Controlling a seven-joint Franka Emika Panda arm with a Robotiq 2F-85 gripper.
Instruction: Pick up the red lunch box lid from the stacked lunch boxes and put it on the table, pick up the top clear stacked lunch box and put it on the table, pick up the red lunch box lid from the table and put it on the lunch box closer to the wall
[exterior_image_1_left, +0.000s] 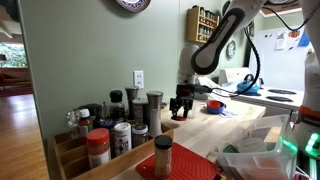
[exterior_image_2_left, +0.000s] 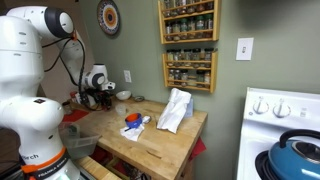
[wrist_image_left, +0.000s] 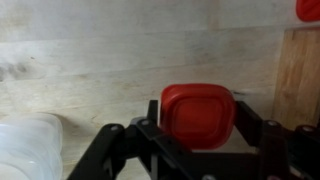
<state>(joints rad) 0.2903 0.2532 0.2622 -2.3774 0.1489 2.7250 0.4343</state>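
In the wrist view my gripper (wrist_image_left: 196, 110) is open around the red lunch box lid (wrist_image_left: 197, 118), a flat rounded-square lid seen between its fingers against the pale wooden table (wrist_image_left: 100, 50). One clear lunch box (wrist_image_left: 30, 145) stands on the table at the lower left, beside the fingers. I cannot tell whether a second box is stacked in it. In both exterior views the gripper (exterior_image_1_left: 181, 106) (exterior_image_2_left: 100, 96) points down over the wall end of the table (exterior_image_1_left: 215, 125) (exterior_image_2_left: 165, 135). The lid shows as a small red shape at the fingers in the first, but is too small to make out in the second.
A red object (wrist_image_left: 308, 8) shows at the top right corner, past a darker wooden board (wrist_image_left: 300, 70). Spice jars (exterior_image_1_left: 100, 145) crowd the near end. A white bag (exterior_image_2_left: 175, 110) and blue items (exterior_image_2_left: 132, 122) lie mid-table. A blue kettle (exterior_image_2_left: 297, 155) sits on the stove.
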